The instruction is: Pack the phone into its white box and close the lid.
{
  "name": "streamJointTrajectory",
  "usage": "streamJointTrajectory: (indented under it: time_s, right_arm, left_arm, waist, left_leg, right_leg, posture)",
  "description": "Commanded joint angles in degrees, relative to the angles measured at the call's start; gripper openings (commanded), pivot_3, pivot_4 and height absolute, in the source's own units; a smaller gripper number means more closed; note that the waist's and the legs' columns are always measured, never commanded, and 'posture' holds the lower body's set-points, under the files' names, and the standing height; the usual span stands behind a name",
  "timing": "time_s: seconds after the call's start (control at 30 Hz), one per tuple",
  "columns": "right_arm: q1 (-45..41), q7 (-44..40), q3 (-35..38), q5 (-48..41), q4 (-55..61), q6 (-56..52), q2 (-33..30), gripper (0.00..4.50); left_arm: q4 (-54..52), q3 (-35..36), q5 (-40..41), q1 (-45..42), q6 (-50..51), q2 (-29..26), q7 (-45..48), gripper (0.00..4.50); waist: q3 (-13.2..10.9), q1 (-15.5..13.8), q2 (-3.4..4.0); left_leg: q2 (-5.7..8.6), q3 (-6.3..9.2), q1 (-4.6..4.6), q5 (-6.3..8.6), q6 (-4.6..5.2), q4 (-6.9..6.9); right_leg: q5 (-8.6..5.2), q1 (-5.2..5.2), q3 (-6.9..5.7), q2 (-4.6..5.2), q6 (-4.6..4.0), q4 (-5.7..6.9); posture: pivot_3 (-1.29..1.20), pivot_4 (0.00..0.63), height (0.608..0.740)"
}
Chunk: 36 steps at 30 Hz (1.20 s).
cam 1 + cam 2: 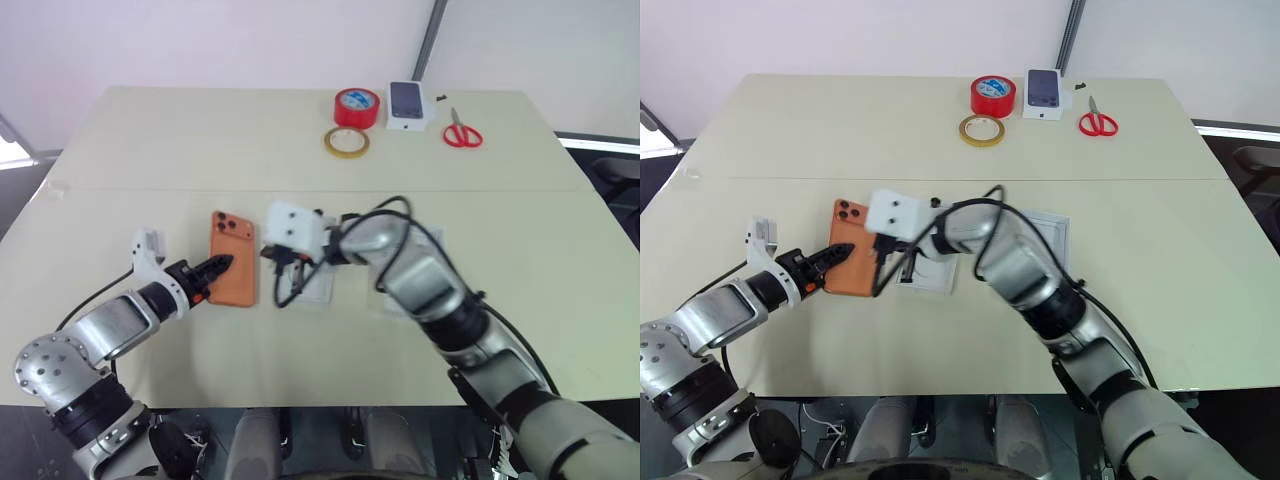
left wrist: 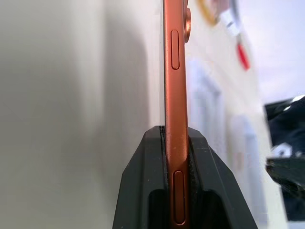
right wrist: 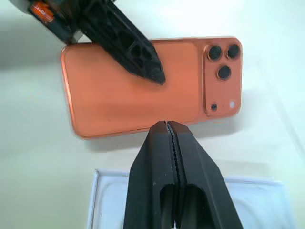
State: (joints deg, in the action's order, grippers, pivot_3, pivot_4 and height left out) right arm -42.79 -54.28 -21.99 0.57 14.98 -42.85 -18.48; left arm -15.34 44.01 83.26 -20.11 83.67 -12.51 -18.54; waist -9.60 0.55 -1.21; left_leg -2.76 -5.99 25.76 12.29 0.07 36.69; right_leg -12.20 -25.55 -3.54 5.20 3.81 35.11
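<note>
Left wrist view: we see the left claw (image 2: pixel 176 143) clamped on the phone (image 2: pixel 175 71), edge-on. Stiff, slick, thin; hold the flat faces. Right claw (image 3: pixel 167 138) is pinched empty.

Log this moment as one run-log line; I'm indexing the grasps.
left gripper: shut on phone | right gripper: shut, empty, beside phone | white box: empty | stage: phone not yet packed
</note>
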Motion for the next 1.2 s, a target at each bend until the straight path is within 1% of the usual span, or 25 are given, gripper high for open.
streamJointTrajectory:
  time_s: [0.03, 0.17, 0.27, 0.47, 0.63, 0.9, 1.2]
  right_arm:
    - [2.95, -3.48, 8.16, -6.77, 5.24, 1.27, -5.0, 0.0]
    - [7.18, -5.27, 13.12, -11.27, 4.81, 1.04, -10.93, 0.0]
    - [9.9, -3.98, 16.0, -12.34, 3.45, 1.4, -13.91, 0.0]
    - [12.92, -1.15, 17.97, -12.09, 2.78, 2.69, -17.5, 0.0]
    - [13.39, 0.38, 18.21, -12.69, 3.23, 3.19, -18.72, 0.0]
    - [14.06, 1.42, 17.72, -12.78, 2.65, 4.88, -20.38, 0.0]
    - [13.57, 0.6, 16.92, -12.85, -0.02, 7.69, -21.66, 0.0]
  left_arm:
    - [-2.21, -6.47, 8.43, -2.04, -6.97, -0.67, -4.25, 0.0]
    - [-0.35, -14.26, 10.2, -3.68, -13.22, -0.26, -5.99, 0.0]
    - [3.13, -19.43, 7.25, -5.35, -16.31, 0.87, -4.05, 0.0]
    - [10.78, -25.86, 1.72, -7.73, -20.29, 2.26, 0.74, 0.0]
    - [12.77, -27.75, 0.63, -7.9, -20.67, 2.42, 2.21, 0.0]
    - [11.99, -28.53, 0.78, -6.71, -19.94, 2.13, 1.62, 0.0]
    - [10.12, -30.33, 0.91, -4.64, -19.48, 1.95, 0.12, 0.0]
  waist:
    - [-0.01, -0.02, -0.02]
    - [-0.03, 0.09, -0.03]
    - [-0.04, 0.19, -0.02]
    - [-0.08, 0.0, -0.04]
    - [-0.12, 0.03, -0.04]
    - [-0.13, -0.03, -0.05]
    - [-0.13, -0.05, -0.05]
  left_leg:
    - [0.03, -0.02, 0.0, 0.0, 0.01, -0.02]
    - [0.06, -0.06, -0.02, 0.01, 0.02, -0.08]
    - [0.04, -0.08, -0.06, -0.01, 0.04, -0.11]
    - [0.02, -0.07, -0.08, -0.12, 0.22, 0.01]
    - [0.02, -0.05, 0.06, -0.05, 0.32, 0.32]
    - [0.01, -0.04, 0.06, -0.03, 0.38, 0.35]
    - [0.02, -0.03, 0.06, -0.03, 0.4, 0.39]
  right_leg:
    - [0.0, 0.01, 0.01, 0.04, 0.0, -0.02]
    - [0.0, 0.04, 0.01, 0.04, -0.01, -0.09]
    - [-0.01, 0.04, 0.01, -0.04, -0.01, -0.09]
    - [-0.02, 0.13, -0.06, -0.21, 0.01, -0.09]
    - [-0.03, 0.16, -0.09, -0.29, 0.02, -0.09]
    - [-0.03, 0.18, -0.09, -0.28, 0.04, -0.09]
    - [-0.03, 0.2, -0.09, -0.33, 0.05, -0.08]
  posture:
    - [0.0, 0.15, 0.74]
    - [0.0, 0.15, 0.74]
    - [0.0, 0.15, 0.74]
    - [0.0, 0.15, 0.74]
    - [0.0, 0.15, 0.74]
    - [0.0, 0.15, 0.74]
    - [0.0, 0.15, 0.74]
